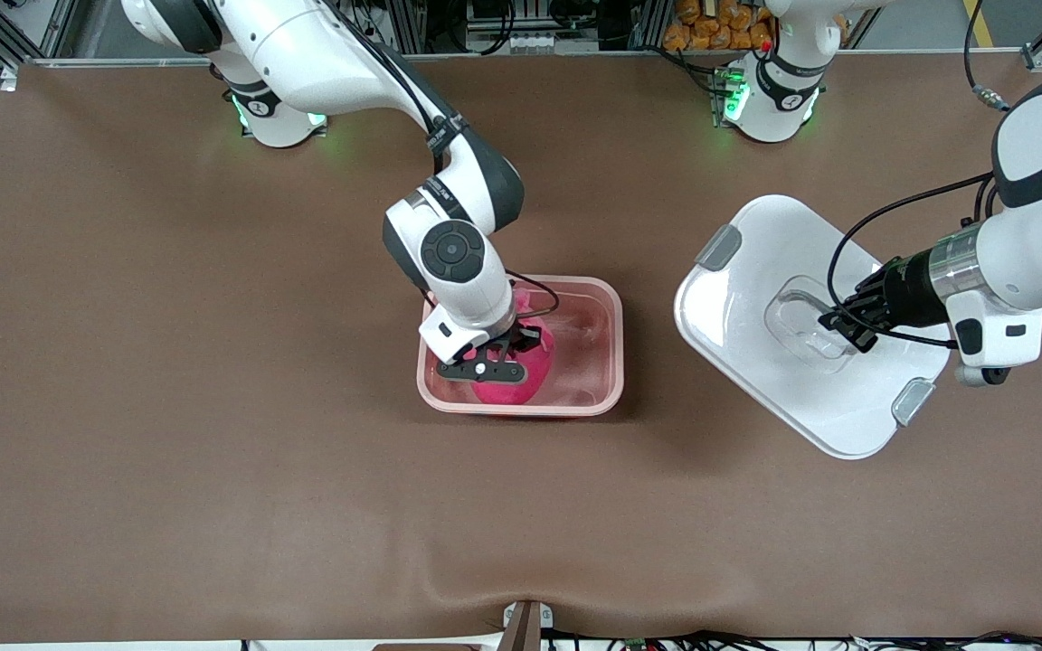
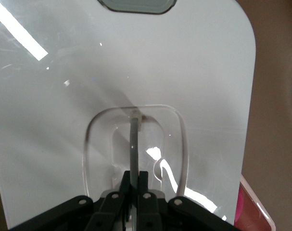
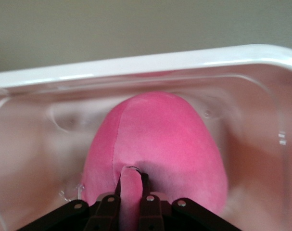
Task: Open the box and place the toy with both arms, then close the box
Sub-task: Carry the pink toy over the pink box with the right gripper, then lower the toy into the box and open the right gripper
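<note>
Two white robot arms work over a brown tabletop (image 1: 213, 407). The open pink box (image 1: 607, 362) sits near the middle of the tabletop. The right gripper (image 1: 494, 357) reaches down into it, jaws closed on a fold of the pink toy (image 1: 521, 384). From above, the arm hides most of the toy; only a rounded edge shows at about 5 o'clock from the gripper. In the right wrist view the toy (image 3: 160, 139) fills only the middle of the box (image 3: 136, 65), and its face cannot be seen.

The white lid (image 1: 756, 298) is off the box, at 3 o'clock from it, toward the left arm's end. The left gripper (image 1: 842, 327) has its jaws pinched on the thin handle (image 2: 133, 144) in the lid's recess. The lid is lifted off the tabletop. One grey clip (image 1: 720, 246) shows at 11 o'clock on the lid, another (image 1: 912, 400) at 5 o'clock.
</note>
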Action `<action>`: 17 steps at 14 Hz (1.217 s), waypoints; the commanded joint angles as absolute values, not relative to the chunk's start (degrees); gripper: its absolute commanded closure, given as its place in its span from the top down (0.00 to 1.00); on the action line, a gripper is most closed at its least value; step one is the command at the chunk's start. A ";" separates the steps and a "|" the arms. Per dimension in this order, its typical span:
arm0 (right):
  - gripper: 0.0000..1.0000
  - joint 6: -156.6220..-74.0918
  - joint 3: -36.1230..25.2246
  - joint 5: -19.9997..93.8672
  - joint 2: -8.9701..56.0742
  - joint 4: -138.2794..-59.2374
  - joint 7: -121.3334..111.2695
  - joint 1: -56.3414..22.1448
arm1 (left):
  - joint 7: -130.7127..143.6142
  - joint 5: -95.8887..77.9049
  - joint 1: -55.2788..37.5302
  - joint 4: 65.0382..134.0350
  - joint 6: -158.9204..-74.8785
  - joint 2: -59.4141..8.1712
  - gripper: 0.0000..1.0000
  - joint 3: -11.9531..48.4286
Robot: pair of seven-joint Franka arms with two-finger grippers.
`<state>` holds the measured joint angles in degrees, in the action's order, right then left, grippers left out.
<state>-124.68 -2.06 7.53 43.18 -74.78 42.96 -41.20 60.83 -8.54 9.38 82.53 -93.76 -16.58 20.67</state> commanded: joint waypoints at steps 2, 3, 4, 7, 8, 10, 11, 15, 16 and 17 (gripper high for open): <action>0.00 -132.68 -2.20 7.65 47.37 -73.83 48.33 -44.38 | 59.77 -10.02 10.20 82.88 -92.20 -15.21 0.00 20.83; 0.00 -135.15 -2.20 7.65 48.16 -73.83 48.86 -44.73 | 59.50 -10.02 10.37 82.79 -91.94 -15.21 0.00 20.83; 0.00 -136.31 -2.20 7.91 48.86 -73.83 49.13 -45.17 | 59.15 -10.02 10.46 82.79 -91.85 -15.21 0.00 20.83; 0.01 -137.72 -2.20 8.00 50.71 -74.00 49.31 -46.58 | 58.54 -10.02 11.07 82.79 -91.41 -15.12 0.00 21.00; 0.17 -137.81 -2.28 8.00 51.23 -74.00 49.31 -46.76 | 58.54 -10.02 11.16 82.79 -91.32 -15.12 0.00 21.01; 1.00 -138.16 -2.29 7.65 52.20 -74.00 48.96 -47.02 | 58.54 -10.02 11.16 82.79 -91.32 -15.12 0.00 21.01; 1.00 -138.51 -2.29 7.39 52.21 -74.00 48.96 -47.63 | 58.54 -10.02 11.16 82.79 -91.32 -15.12 0.00 21.01; 1.00 -138.52 -2.37 7.56 51.77 -73.92 48.78 -47.11 | 58.19 -10.02 11.51 82.71 -90.88 -15.03 0.00 21.01; 1.00 -138.60 -2.37 7.56 51.51 -73.92 48.69 -47.11 | 57.84 -10.11 11.95 82.71 -90.62 -15.03 0.00 21.09; 1.00 -138.52 -2.37 7.56 50.98 -73.83 48.60 -46.94 | 57.75 -10.11 12.04 82.71 -90.62 -15.03 0.00 21.09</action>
